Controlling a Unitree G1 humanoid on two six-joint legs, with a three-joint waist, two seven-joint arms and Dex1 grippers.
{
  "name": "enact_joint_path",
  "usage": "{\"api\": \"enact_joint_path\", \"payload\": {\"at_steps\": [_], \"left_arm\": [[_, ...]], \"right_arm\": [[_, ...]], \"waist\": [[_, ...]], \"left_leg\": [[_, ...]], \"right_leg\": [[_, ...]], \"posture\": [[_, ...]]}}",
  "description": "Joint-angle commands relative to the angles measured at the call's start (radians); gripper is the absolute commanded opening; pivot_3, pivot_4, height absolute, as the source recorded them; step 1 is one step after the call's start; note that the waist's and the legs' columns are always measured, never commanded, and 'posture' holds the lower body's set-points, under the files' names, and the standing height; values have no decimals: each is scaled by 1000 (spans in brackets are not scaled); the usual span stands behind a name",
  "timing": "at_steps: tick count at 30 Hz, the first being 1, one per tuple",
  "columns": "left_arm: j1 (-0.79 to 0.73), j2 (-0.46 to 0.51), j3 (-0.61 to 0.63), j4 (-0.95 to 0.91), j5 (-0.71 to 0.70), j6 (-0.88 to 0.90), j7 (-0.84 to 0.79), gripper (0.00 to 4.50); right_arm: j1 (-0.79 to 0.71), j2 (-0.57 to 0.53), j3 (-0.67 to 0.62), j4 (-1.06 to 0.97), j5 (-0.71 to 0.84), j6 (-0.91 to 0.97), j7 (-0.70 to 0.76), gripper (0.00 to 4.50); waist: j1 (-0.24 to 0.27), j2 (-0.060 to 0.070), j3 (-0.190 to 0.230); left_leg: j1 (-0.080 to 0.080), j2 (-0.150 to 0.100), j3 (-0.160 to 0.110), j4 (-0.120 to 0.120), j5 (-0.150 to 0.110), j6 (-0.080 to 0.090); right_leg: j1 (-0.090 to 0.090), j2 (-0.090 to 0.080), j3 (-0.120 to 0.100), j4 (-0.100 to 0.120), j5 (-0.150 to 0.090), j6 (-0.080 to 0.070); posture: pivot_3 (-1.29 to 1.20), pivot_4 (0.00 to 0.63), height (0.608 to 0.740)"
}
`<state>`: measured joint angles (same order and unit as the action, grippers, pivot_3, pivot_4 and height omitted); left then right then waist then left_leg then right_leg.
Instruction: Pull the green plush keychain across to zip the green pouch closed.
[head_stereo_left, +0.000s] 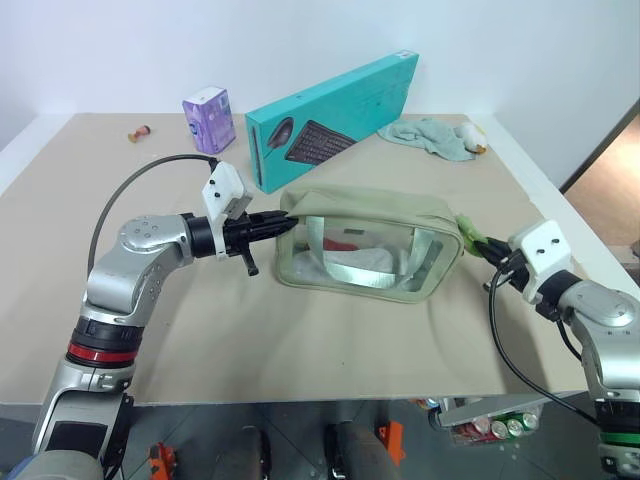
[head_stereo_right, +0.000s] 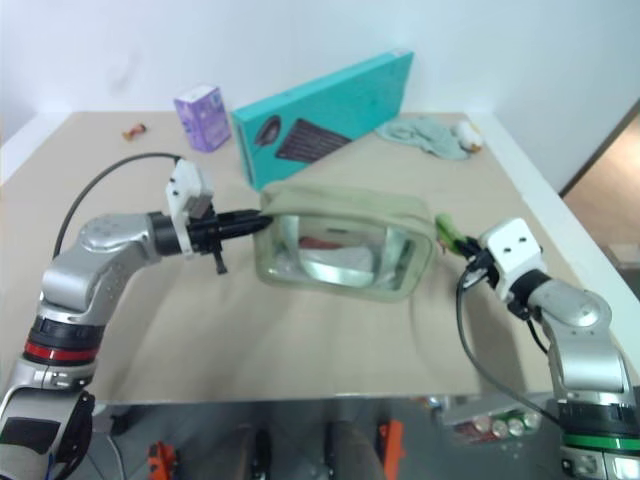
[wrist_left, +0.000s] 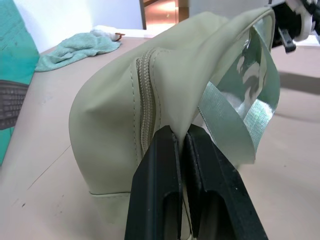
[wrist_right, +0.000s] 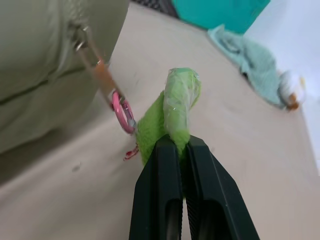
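Both pairs of jaws are pinched tight on something. Closed on the fabric at the left end of the green pouch (head_stereo_left: 368, 243), beside its zipper (wrist_left: 145, 107), the left gripper (wrist_left: 182, 137) reaches in from the left. At the pouch's right end, the right gripper (wrist_right: 181, 142) is clamped on the green plush keychain (wrist_right: 172, 107), whose pink clasp (wrist_right: 122, 112) links it to the zipper pull on that end of the pouch.

The pouch sits mid-table (head_stereo_left: 300, 345), its clear side panel facing near and a pale strap (wrist_left: 235, 125) looped over it. Beyond it, a long teal box (head_stereo_left: 335, 115) leans at an angle, with a purple carton (head_stereo_left: 208, 119) to its left and a pale teal cloth (head_stereo_left: 430, 135) at the far right.
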<state>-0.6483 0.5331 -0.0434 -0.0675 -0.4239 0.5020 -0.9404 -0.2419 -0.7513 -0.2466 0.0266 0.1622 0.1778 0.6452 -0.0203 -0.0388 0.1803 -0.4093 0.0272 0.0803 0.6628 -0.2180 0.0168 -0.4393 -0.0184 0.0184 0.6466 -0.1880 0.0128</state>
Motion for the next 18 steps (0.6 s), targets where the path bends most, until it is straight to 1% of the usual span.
{"api": "enact_joint_path", "payload": {"at_steps": [1,3,5,6,7,9,11,12,15,16,18], "left_arm": [[-12,-9,50,-24,-66,53,13,735],[-7,2,78,-38,-108,94,9,1327],[-12,14,130,-45,-168,147,22,2014],[-13,24,153,-49,-191,166,26,2384],[-12,37,179,-47,-208,181,33,2727],[-1,69,219,-47,-229,207,40,3452],[31,107,247,-44,-203,184,53,4091],[54,125,262,-34,-181,163,65,4424],[168,161,268,-29,-84,44,85,4470],[215,159,262,-36,-55,8,100,4470],[308,143,240,-58,-6,-52,126,4470]], "right_arm": [[-13,-6,-47,-23,66,41,21,892],[21,-24,-74,-65,97,69,41,1602],[73,-41,-116,-114,128,101,61,2288],[104,-50,-136,-137,140,117,71,2700],[143,-55,-161,-163,149,125,79,2983],[210,-57,-211,-211,169,148,81,3734],[283,-47,-270,-263,198,177,82,4413],[319,-34,-298,-288,210,192,73,4500],[423,26,-338,-368,231,215,38,4500],[454,56,-332,-402,236,216,25,4500],[496,108,-299,-453,222,196,-2,4500]], "waist": [[0,0,0],[0,0,0],[0,0,0],[1,0,0],[1,0,0],[1,0,0],[-1,0,0],[-1,0,0],[-1,1,-1],[-1,1,-1],[0,1,-1]], "left_leg": [[0,0,0,0,0,0],[-1,0,-1,-1,0,0],[-1,0,-1,-1,0,0],[-1,0,-2,-2,0,0],[-2,0,-2,-2,0,0],[-2,0,-3,-3,0,0],[0,0,-2,-3,0,0],[1,0,-1,-4,0,0],[4,1,-1,-6,0,0],[4,1,-1,-6,0,-1],[4,2,-2,-6,0,-1]], "right_leg": [[0,0,0,0,0,0],[0,0,0,0,1,3],[-1,0,-1,0,1,3],[-1,0,-1,0,1,3],[-1,0,-1,0,0,3],[-1,0,-2,0,-1,3],[-1,0,-2,0,-1,3],[0,0,-1,0,-1,3],[2,0,-1,0,-2,1],[2,0,-1,0,-4,-2],[2,-1,-1,0,-4,-3]], "posture": [[0,150,740],[0,150,740],[0,150,740],[0,150,740],[0,150,740],[0,150,740],[0,150,740],[0,150,740],[0,150,740],[0,150,740],[0,150,740]]}}
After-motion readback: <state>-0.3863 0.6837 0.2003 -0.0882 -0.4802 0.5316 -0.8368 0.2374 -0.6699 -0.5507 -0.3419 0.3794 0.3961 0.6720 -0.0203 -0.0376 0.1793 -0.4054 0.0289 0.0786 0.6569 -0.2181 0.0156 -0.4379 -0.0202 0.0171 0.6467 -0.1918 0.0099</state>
